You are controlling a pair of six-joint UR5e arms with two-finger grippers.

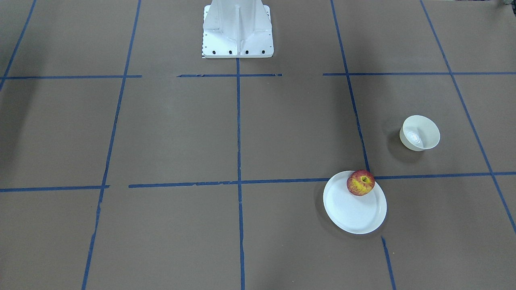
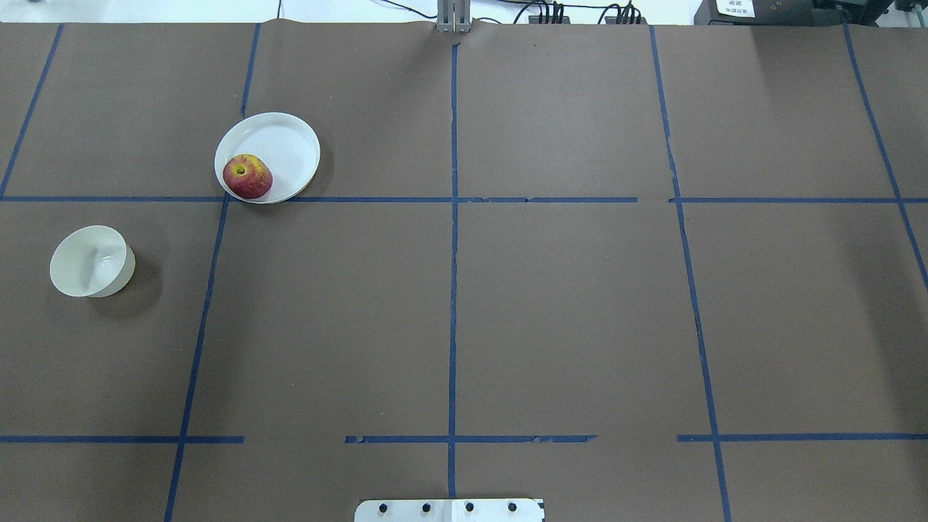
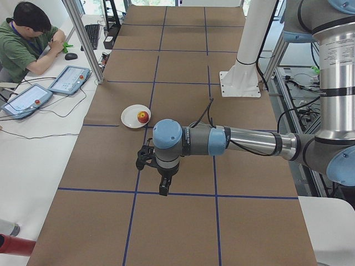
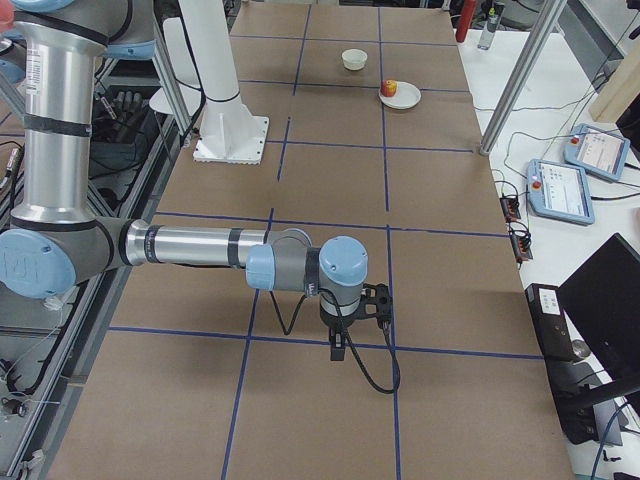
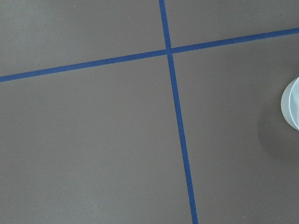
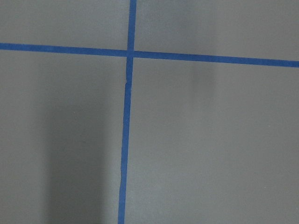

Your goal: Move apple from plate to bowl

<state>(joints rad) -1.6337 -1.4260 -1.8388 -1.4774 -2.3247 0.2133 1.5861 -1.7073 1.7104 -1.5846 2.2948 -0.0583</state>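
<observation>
The left gripper (image 3: 163, 190) hangs over the brown table (image 2: 565, 304) and points down. If its jaws are spread or pressed together, I cannot tell. Near it stands the bowl (image 2: 92, 261), seen only at the edge of its wrist view. Farther from these jaws lies the plate (image 2: 286, 141), apart from the bowl. The apple (image 2: 247, 176) sits on the plate, at the rim side toward the bowl. The right gripper (image 4: 337, 350) hangs well apart from all three, and the state of its jaws I cannot tell either.

Apple (image 1: 360, 183) lies on plate (image 1: 354, 211); bowl (image 1: 419, 133) stands apart beside it
</observation>
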